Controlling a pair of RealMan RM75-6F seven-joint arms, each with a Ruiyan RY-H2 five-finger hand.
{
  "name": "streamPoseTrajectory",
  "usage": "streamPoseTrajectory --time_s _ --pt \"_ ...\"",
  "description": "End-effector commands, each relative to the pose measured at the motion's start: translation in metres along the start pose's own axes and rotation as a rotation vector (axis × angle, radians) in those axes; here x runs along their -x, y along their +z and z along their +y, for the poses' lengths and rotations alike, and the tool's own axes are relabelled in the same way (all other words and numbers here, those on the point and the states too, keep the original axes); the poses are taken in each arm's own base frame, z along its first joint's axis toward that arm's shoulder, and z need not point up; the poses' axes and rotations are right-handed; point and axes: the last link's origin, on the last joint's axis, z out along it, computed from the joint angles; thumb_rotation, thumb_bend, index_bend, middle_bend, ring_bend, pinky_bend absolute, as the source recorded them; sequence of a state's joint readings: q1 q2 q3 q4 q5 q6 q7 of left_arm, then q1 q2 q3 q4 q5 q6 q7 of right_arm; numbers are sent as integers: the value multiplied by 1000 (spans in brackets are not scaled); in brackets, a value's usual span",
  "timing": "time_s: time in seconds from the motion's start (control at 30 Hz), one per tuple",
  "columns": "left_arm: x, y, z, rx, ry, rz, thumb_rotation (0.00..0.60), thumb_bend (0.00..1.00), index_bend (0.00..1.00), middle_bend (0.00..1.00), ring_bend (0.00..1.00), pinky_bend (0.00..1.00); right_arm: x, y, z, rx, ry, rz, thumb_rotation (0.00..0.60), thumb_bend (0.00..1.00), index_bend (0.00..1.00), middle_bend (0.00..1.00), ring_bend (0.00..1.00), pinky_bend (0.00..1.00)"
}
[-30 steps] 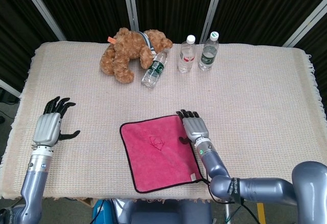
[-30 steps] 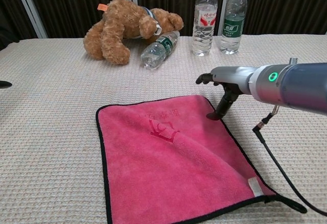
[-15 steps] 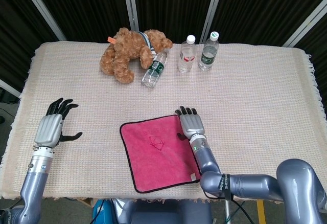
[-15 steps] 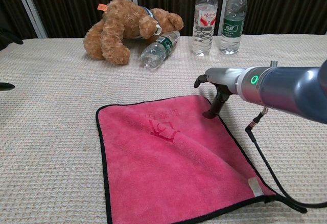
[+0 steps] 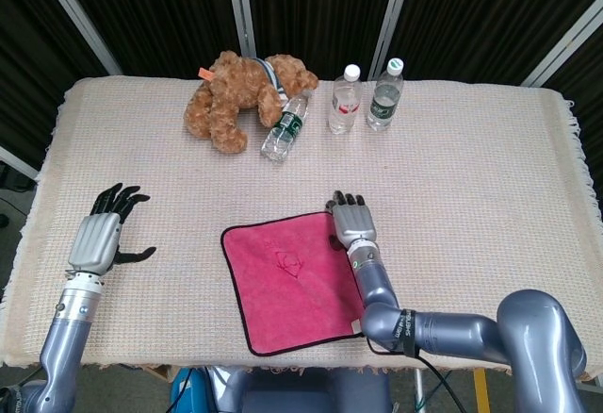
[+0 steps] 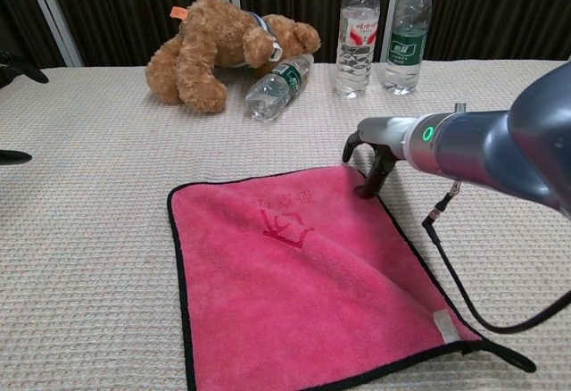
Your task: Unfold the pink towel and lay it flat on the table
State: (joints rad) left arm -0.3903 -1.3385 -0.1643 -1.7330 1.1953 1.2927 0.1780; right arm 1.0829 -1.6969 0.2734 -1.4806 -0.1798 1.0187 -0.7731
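The pink towel [image 5: 294,281] [image 6: 294,275] with black edging lies spread out on the cream tablecloth [image 5: 471,177], near the front edge. My right hand [image 5: 351,223] [image 6: 373,154] hovers at the towel's far right corner with fingers apart, and one fingertip [image 6: 367,192] touches the towel there. Nothing is held in it. My left hand [image 5: 102,235] is held out over the cloth far to the left of the towel, fingers spread and empty; the chest view shows only dark fingertips [image 6: 16,156] at its left edge.
A brown teddy bear [image 5: 240,95] [image 6: 219,45] lies at the back with a plastic bottle [image 5: 285,127] [image 6: 279,85] lying against it. Two upright water bottles [image 5: 344,100] [image 5: 384,93] stand to its right. A black cable [image 6: 464,293] trails beside the towel's right edge.
My right hand has slid back along the towel's right edge toward its far corner. My left hand has hardly moved.
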Motion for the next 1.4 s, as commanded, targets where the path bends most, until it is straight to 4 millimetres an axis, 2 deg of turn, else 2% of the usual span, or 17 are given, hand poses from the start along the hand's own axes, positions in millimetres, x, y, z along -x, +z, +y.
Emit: streamPoseTrajectory --time_s 0.03,0.43,1.1,1.4 --pt "0 0 0 0 -1 -1 600 167 211 109 0 0 2 3 -3 2 -2 -9 600 435 222 0 0 0" --pt "3 1 -1 -2 -8 -16 600 167 207 109 0 0 4 9 -11 2 4 -9 600 465 341 0 0 0" --pt "3 -2 2 14 -26 -24 600 167 205 109 0 0 6 -3 -9 -2 14 -6 600 465 421 0 0 0" --pt "3 -4 3 23 -33 -23 600 167 205 109 0 0 5 -4 -10 -5 30 18 600 468 543 98 0 0"
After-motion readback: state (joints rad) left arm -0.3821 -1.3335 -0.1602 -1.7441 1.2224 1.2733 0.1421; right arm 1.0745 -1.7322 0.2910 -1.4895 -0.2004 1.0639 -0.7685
